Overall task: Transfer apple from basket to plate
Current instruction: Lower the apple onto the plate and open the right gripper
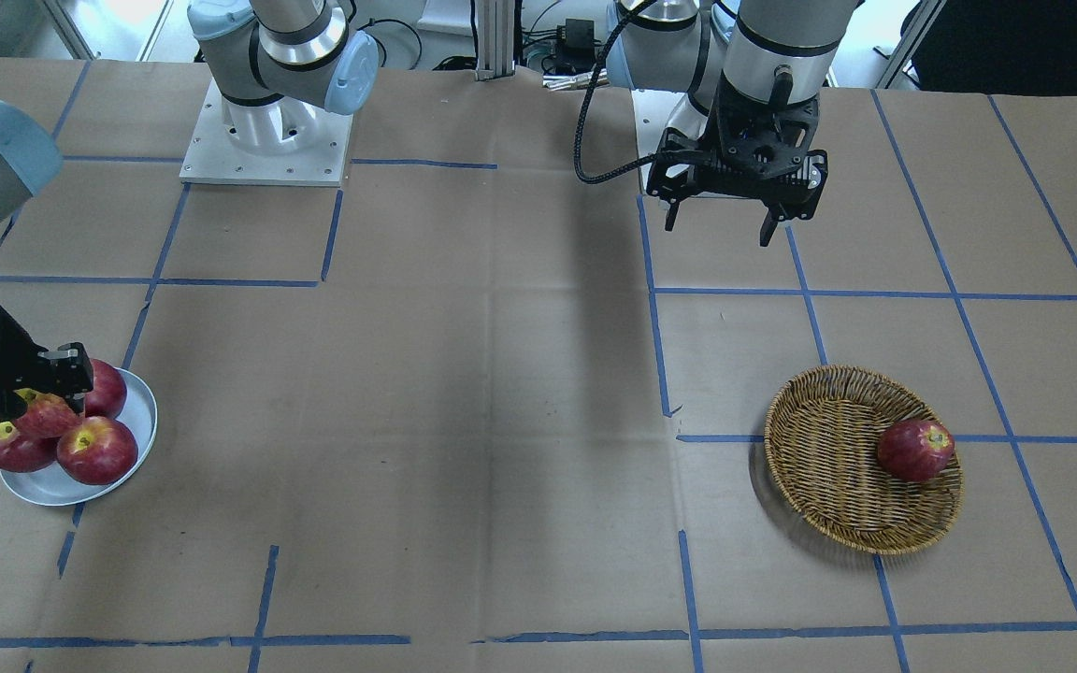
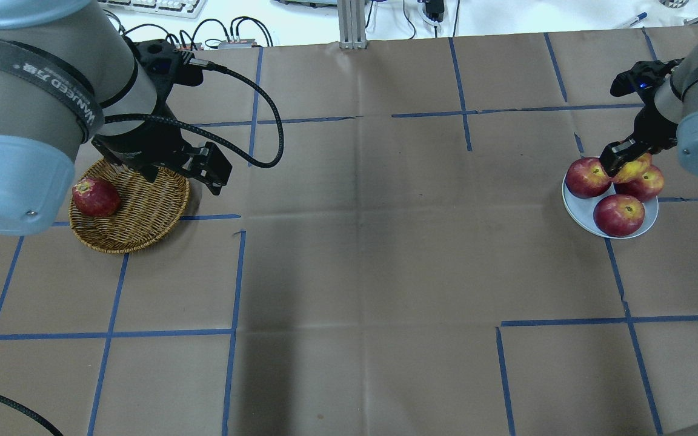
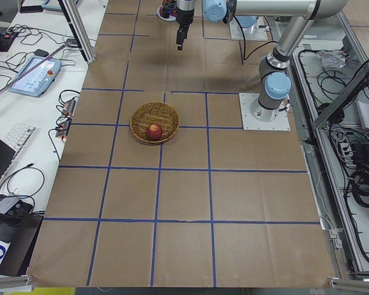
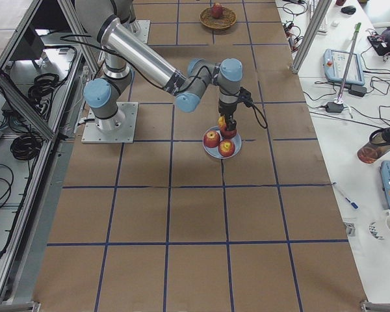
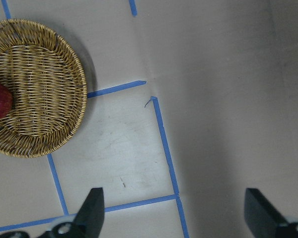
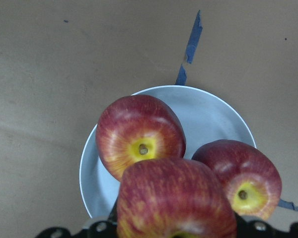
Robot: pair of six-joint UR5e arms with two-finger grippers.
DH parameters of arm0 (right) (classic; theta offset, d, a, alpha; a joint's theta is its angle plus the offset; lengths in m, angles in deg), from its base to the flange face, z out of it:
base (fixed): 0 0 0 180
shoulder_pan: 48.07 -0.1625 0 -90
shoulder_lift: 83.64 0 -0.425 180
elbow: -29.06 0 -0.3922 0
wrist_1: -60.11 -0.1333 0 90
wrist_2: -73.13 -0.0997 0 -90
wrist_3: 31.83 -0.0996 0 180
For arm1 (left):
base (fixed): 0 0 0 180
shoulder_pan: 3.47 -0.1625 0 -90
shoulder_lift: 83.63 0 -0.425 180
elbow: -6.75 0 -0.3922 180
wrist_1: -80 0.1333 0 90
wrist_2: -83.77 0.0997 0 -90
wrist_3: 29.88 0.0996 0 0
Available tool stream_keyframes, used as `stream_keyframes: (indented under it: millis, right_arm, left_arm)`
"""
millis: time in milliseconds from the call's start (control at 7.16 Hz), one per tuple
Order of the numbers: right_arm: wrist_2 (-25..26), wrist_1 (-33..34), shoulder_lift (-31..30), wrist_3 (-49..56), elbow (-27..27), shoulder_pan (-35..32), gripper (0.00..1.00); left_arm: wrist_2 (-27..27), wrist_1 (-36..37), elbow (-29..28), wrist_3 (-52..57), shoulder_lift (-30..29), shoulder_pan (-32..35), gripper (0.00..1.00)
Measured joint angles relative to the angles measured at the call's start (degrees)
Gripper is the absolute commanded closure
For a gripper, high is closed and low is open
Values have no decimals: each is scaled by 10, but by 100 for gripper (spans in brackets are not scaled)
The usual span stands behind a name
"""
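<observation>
My right gripper (image 1: pixel 54 391) is shut on the apple (image 6: pixel 175 196), a lighter, streaky pinkish-red one with a yellow patch. It holds the apple just over the pale grey-blue plate (image 6: pixel 208 114), among three darker red apples that lie there (image 2: pixel 618 215). The held apple also shows in the overhead view (image 2: pixel 632 169). The wicker basket (image 1: pixel 828 449) sits at the other end of the table and holds one red apple (image 1: pixel 915 450). My left gripper (image 1: pixel 718 232) is open and empty. It hangs high above the table beside the basket (image 5: pixel 35 99).
Brown paper with blue tape lines covers the table (image 2: pixel 355 242). The arm bases (image 1: pixel 267 140) stand at the robot's edge. Operator desks with cables and a teach pendant (image 4: pixel 343 65) lie past the far edge.
</observation>
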Motion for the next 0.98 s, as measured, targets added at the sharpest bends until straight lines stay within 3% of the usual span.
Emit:
stream_keyframes:
  millis: [699, 838, 978]
  right_arm:
    - [7, 8, 9, 1, -3, 6, 41]
    - [7, 8, 11, 1, -3, 8, 28]
    - [6, 8, 12, 1, -3, 12, 2]
  left_arm:
    - [1, 0, 0, 0, 0, 0, 1]
    - [1, 0, 0, 0, 0, 0, 1]
    - [1, 0, 0, 0, 0, 0, 1]
